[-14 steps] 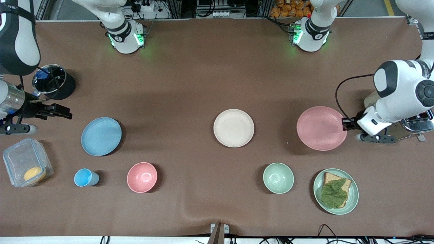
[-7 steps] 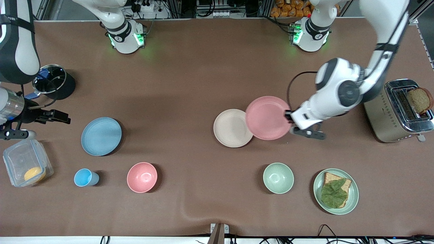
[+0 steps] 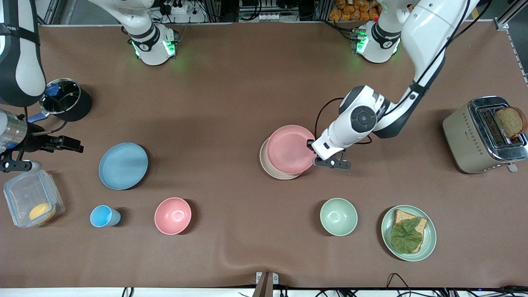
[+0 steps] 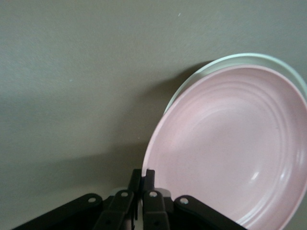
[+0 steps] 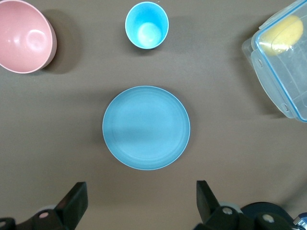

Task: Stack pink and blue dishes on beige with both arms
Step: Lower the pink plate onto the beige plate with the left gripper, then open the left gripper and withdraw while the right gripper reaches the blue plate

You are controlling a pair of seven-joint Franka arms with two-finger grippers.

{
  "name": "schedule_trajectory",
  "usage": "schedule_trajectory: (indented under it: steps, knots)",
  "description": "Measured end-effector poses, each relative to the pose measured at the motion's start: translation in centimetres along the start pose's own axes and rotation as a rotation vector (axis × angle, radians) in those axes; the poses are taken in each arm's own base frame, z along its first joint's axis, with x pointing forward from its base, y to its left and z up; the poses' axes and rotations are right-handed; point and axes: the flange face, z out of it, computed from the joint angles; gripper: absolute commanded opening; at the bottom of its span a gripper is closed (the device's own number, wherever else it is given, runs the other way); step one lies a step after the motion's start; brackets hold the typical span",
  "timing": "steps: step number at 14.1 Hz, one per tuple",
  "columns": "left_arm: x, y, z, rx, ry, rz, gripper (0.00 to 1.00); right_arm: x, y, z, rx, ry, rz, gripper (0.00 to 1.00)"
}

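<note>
A brown cloth-covered table (image 3: pixel 231 99) fills the scene (rumpled at its near edge), with cables (image 3: pixel 264 10) along its top edge.

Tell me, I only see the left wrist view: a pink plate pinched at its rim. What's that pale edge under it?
Observer: A flat round cream-beige plate. The left gripper holds the pale pink plate over it, slightly off centre.
Operator: Is there a blue one too?
Observer: Yes, a flat round light blue plate lies on the brown table, toward the right arm's end.
Operator: And the other arm?
Observer: It waits; the right gripper hangs open over the table beside the blue plate.
</note>
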Motion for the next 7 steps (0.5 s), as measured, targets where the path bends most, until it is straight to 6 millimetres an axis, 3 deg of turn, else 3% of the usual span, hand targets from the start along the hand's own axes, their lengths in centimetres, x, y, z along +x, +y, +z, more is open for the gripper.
schedule_trajectory:
  steps: [4, 7]
  knots:
    - [-0.3, 1.2, 2.1, -0.005, 0.000, -0.005, 0.00, 0.2, 0.5, 0.3, -0.001, 0.007, -0.011, 1.00]
    - [-0.1, 1.2, 2.1, -0.013, 0.009, -0.006, 0.00, 0.9, 2.8, 1.5, -0.001, 0.022, -0.032, 1.00]
